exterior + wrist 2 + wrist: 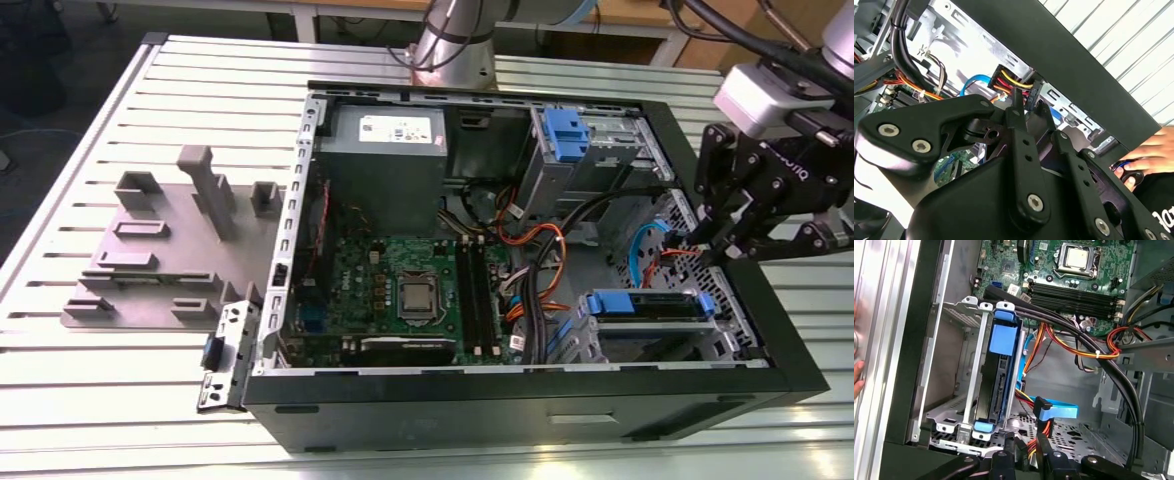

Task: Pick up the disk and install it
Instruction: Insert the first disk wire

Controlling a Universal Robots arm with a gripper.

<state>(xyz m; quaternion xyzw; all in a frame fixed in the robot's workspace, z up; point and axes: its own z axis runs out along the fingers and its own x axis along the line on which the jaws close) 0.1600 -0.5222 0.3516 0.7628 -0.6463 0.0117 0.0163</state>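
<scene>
A slatted metal table (107, 400) carries the open computer case (534, 400) beside a grey holder block (147, 270).

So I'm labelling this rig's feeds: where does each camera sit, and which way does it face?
Exterior view: off the arm, above, looking down into the open case; pincer at the exterior view's right.
First wrist view: on the arm, facing into the case at the disk in its bay; pincer at the edge.
Second wrist view: on the arm, behind the pincer's links; a hand beyond.
Both wrist views share the orange wires.
</scene>
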